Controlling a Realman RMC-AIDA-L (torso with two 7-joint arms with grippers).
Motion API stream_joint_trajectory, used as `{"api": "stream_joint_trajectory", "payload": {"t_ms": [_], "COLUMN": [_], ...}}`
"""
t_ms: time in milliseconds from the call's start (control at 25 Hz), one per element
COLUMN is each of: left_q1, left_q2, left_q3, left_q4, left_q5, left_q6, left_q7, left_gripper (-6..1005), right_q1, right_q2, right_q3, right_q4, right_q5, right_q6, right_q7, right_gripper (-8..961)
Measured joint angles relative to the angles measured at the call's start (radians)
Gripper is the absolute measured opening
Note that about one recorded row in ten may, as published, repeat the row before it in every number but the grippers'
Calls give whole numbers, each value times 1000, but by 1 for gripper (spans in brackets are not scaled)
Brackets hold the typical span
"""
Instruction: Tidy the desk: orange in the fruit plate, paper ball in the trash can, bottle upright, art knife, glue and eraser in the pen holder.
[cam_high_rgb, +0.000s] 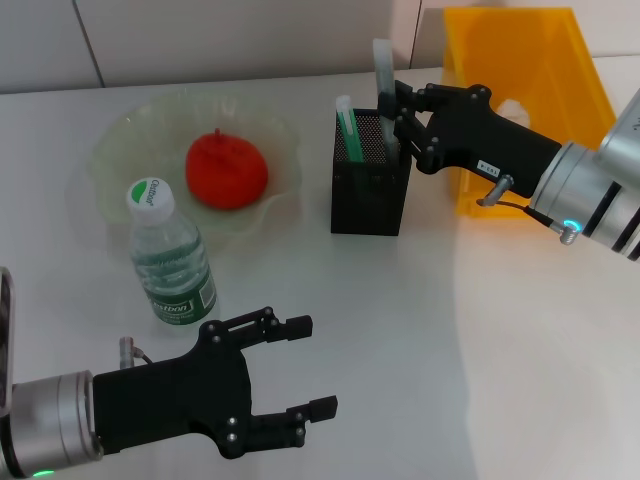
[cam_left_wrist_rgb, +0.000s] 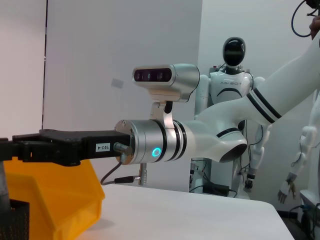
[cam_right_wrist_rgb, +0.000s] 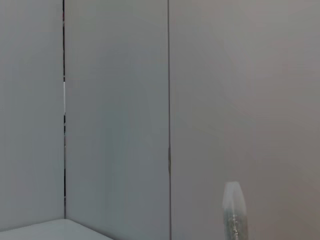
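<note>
1. The right gripper (cam_high_rgb: 392, 118) hung over the black mesh pen holder (cam_high_rgb: 370, 175), its fingers pinching a slim pale grey stick, apparently the art knife (cam_high_rgb: 383, 70), whose lower end sat inside the holder's mouth. A green-and-white stick, probably the glue (cam_high_rgb: 346, 125), already stood in the holder.

2. The left gripper (cam_high_rgb: 300, 385) hovered low over the white tabletop (cam_high_rgb: 420, 340) near the robot, fingers spread and holding nothing.

3. The round red fruit (cam_high_rgb: 226, 168) lay in the clear ruffled fruit plate (cam_high_rgb: 120, 140); the clear plastic water bottle with a white cap (cam_high_rgb: 168, 255) stood upright just beside the plate's near rim. The yellow plastic bin (cam_high_rgb: 520, 60), seemingly the trash can, stood behind the right arm. What looked like the paper ball lay inside it; no eraser could be seen.

4. Risks, as I judged them: letting go while the knife leaned on the rim could tip it out onto the tabletop; pulling back sideways could drag the light holder or knock the glue; the right forearm could bump the bin, which it sat close to.
</note>
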Motion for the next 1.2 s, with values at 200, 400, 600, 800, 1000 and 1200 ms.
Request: {"api": "stream_joint_trajectory", "payload": {"t_ms": [200,400,600,800,1000,1200], "left_q1": [-2,-1,2,3,6,6], "left_q2": [0,0,1,1,2,9], "left_q3": [0,1,-2,-2,-2,-8], "left_q4": [0,0,0,0,3,6], "left_q5": [0,0,0,0,0,0], "left_q6": [-1,0,3,5,13,43], "left_q7": [1,1,0,-2,-2,-7], "left_gripper": [787,787,787,787,787,787], "right_q1": [2,-4,-16,-44,-162,-337], "right_q2": [0,1,2,-1,-11,-41], "right_q3": [0,6,11,11,8,80], "right_q4": [3,0,-14,-52,-196,-447], "right_q5": [2,4,6,7,-18,-350], "right_q6": [6,3,-9,-60,-218,-465], "right_q7": [1,11,32,69,214,404], "right_gripper": [145,147,149,306,611,748]}}
